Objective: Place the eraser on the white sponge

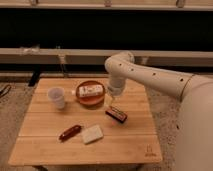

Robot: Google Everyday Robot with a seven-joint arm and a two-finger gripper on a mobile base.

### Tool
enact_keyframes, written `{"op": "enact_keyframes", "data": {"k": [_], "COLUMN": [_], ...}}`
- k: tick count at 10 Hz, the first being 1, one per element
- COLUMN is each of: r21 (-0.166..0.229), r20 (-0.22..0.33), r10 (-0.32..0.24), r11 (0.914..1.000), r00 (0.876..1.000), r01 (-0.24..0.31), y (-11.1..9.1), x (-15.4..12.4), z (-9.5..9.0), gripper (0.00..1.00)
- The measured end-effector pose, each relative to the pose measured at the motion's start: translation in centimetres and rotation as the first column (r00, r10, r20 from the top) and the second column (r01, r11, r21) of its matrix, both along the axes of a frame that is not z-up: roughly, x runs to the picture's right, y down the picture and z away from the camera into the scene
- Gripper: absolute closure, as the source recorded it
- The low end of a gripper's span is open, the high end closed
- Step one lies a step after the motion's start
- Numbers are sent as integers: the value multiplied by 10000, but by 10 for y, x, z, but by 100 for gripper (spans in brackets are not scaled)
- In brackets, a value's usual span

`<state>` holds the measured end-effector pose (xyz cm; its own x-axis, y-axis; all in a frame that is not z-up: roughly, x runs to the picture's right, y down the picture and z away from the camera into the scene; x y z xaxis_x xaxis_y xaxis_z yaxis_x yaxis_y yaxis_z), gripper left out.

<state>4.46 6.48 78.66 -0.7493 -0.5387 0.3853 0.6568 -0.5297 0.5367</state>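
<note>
The eraser (116, 114), a dark block with a red edge, lies on the wooden table (130, 145) right of centre. The white sponge (92, 134) lies flat nearer the front, to the left of the eraser. My gripper (111, 103) hangs from the white arm above and slightly behind the eraser, close to its left end. I cannot tell whether it touches the eraser.
A brown bowl (91, 98) holding a bottle with a white label (90, 90) sits just left of the gripper. A white cup (57, 97) stands at the left. A red sausage-shaped object (70, 132) lies next to the sponge. A bench rail runs behind the table.
</note>
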Motion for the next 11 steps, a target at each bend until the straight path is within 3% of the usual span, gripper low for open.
{"op": "enact_keyframes", "data": {"k": [8, 11], "r21": [1, -202], "r20": [-2, -112], "r10": [-9, -184], "r11": [10000, 9996], "r00": [10000, 9998], "r01": [9, 182], "y": [0, 14], "x": [0, 2], "z": [0, 12], "gripper": [27, 27]}}
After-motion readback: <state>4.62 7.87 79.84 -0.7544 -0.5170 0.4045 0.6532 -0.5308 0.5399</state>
